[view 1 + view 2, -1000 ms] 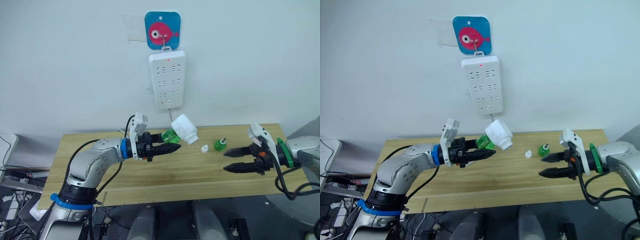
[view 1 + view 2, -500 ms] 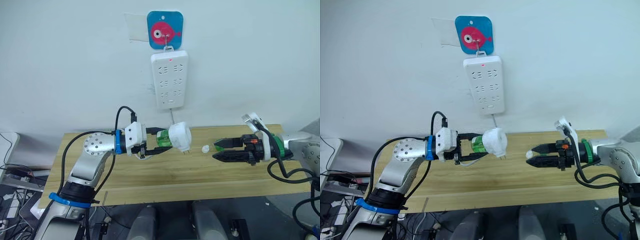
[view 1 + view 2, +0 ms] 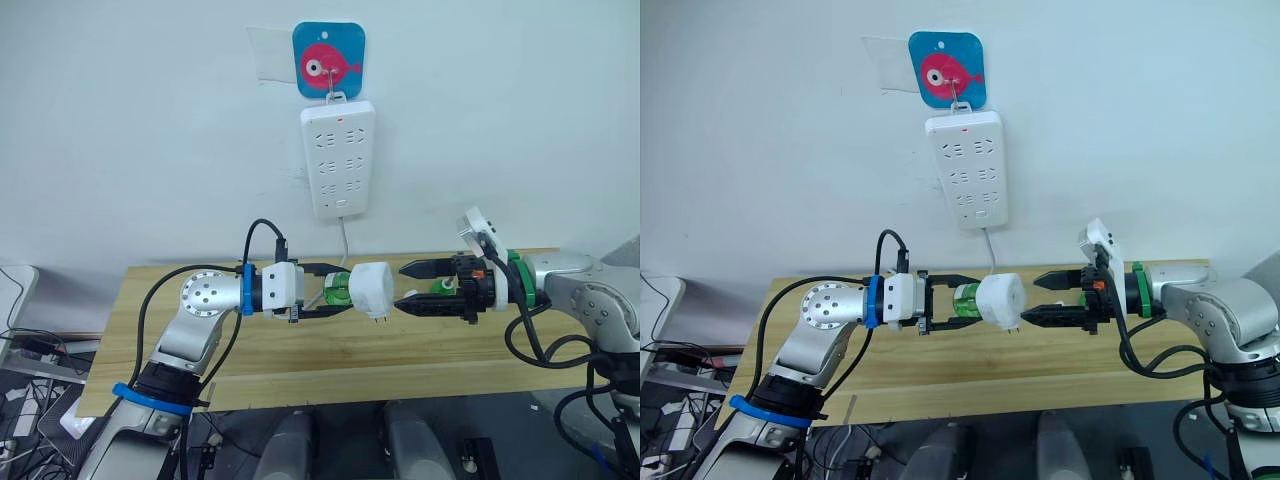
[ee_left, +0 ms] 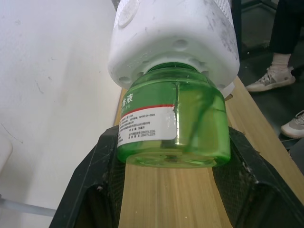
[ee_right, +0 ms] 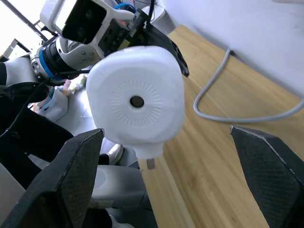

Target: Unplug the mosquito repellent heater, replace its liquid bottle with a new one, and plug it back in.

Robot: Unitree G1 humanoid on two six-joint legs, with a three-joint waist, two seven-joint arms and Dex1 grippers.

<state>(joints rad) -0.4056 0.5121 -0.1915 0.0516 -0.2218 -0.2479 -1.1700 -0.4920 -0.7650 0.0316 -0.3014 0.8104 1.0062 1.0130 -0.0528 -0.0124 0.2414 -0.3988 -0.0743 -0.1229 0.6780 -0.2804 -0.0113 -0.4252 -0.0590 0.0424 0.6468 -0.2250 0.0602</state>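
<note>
Heater (image 3: 372, 290) and green bottle (image 3: 337, 290) hang together above the wooden table (image 3: 300, 350), lying sideways at the middle of the head view. The white unit is unplugged, its prongs pointing down toward 6 o'clock, and its round vent hole faces 3 o'clock, straight at the right arm. The bottle is screwed into the unit's underside on the 9 o'clock side.

The left gripper (image 4: 175, 156) pinches the bottle's body, a black finger pressed on either flank, as the left wrist view shows plainly. Holding the bottle rather than the unit looks deliberate: it leaves the white shell free for the other arm to take.

The right gripper (image 3: 408, 285) comes in from 3 o'clock with its fingers spread wide, one tip above and one below the vent face, just short of touching the shell. My judgement is that it is lining up to clasp the heater so the two arms can twist unit and bottle apart.

Behind it on the table, a second green bottle (image 3: 439, 287) waits, partly hidden by the right gripper. The white power strip (image 3: 339, 159) hangs on the wall at 12 o'clock, under a blue fish hook (image 3: 329, 60).
</note>
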